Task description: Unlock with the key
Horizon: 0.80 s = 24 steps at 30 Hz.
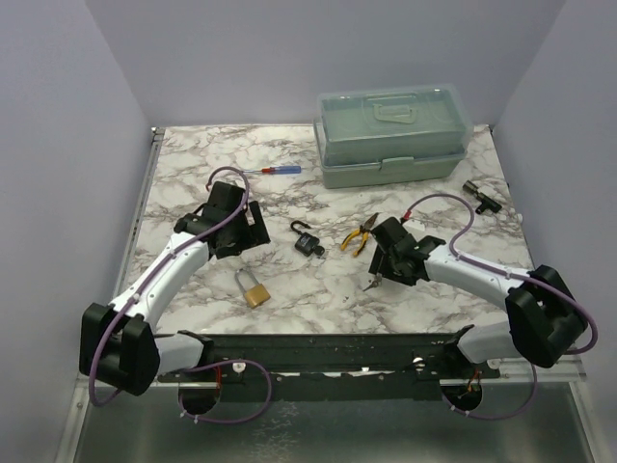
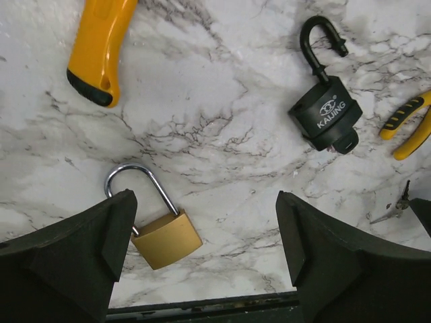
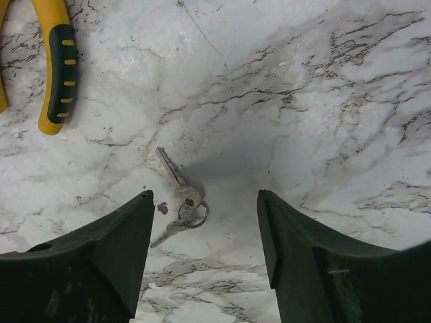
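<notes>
Key bunch [image 3: 180, 198] lies flat on the marble surface [image 3: 337, 101], near of the yellow pliers [image 3: 57, 67], between the right gripper's [image 3: 204, 200] spread fingers, untouched; that gripper holds nothing. Left gripper [image 2: 205, 198], jaws wide, grips nothing beside the brass padlock [image 2: 165, 239].

Marble-pattern table [image 1: 318, 309]. On it: green lidded box [image 1: 392, 135] at back, screwdriver [image 1: 275, 171] left of it; black padlock [image 1: 308, 242], shackle open; brass padlock [image 1: 254, 289] nearer; yellow pliers [image 1: 360, 234]; key bunch [image 3: 180, 202] near the pliers.

The black padlock [image 2: 326, 116] bears the white brand name KAIJING under a small logo
</notes>
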Each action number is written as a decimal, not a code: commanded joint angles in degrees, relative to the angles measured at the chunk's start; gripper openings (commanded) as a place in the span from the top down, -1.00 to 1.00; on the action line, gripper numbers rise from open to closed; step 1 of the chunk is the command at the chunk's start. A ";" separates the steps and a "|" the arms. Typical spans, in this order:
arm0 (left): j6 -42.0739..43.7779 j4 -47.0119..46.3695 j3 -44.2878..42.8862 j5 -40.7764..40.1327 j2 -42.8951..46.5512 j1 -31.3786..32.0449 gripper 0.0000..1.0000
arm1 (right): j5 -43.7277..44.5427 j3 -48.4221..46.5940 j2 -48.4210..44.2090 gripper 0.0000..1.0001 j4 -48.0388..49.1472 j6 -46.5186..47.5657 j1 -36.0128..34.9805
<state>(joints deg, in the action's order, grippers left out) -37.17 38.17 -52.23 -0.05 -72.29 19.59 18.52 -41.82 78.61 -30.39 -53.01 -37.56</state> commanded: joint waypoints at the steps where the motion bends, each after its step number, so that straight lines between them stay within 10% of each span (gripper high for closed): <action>1: 9.50 1.64 -1.68 -5.84 5.06 0.10 -0.82 | -1.48 -0.55 0.84 -0.35 -0.18 -0.61 -0.27; 24: 9.31 0.50 0.15 -9.79 11.38 0.10 -0.82 | -4.01 -11.34 8.67 -0.28 -13.20 -7.86 -1.16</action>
<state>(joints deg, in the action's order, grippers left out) -28.97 38.85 -52.58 -8.23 -62.72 19.64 14.22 -50.22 84.93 -38.04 -58.76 -38.00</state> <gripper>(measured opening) 0.909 0.647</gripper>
